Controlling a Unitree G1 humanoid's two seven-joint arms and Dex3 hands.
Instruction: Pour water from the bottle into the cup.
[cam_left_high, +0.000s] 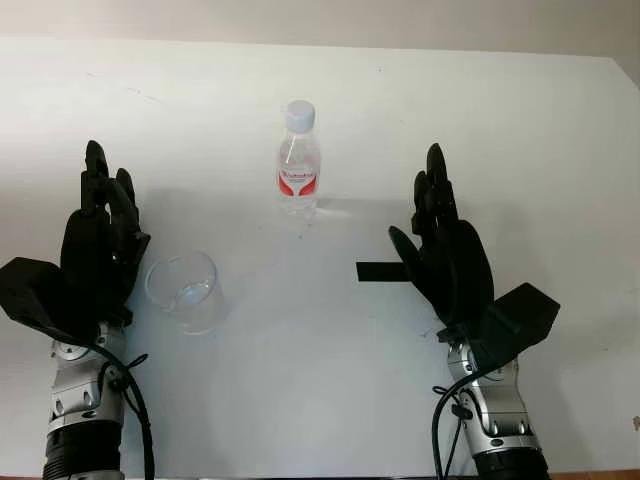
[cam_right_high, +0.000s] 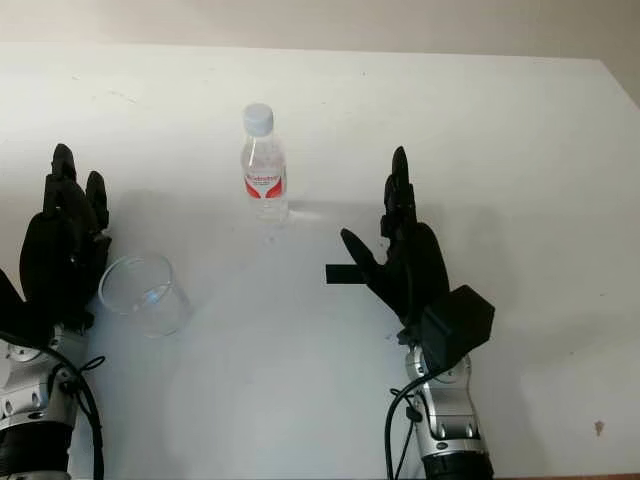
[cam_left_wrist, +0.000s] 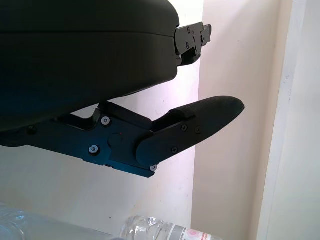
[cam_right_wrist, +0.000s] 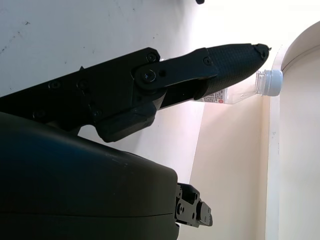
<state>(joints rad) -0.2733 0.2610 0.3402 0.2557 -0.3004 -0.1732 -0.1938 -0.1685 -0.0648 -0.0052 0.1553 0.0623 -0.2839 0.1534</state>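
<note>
White table (cam_left_high: 330, 400) spans the head views, pale wall along its far edge. Right hand (cam_left_high: 447, 255) is at the right side of the table, black, fingers extended forward and thumb sticking out toward the centre; it holds nothing, open. It does not touch the tabletop. Left hand (cam_left_high: 97, 245) is at the left side, also black, fingers pointing forward, nothing in it, open.

Bottle (cam_left_high: 298, 160) stands upright toward the far middle of the table, between the two hands and ahead of both, well apart from each. Clear plastic, white cap on, red-and-white label around its middle. It also shows past the thumb in the right wrist view (cam_right_wrist: 250, 87) and at the frame edge in the left wrist view (cam_left_wrist: 170, 232).

Cup (cam_left_high: 184, 290) is clear plastic, sits on the table just beside the left hand on its inner side, nearer the robot than the bottle. It stands upright, mouth up. Contact between cup and hand cannot be told.
</note>
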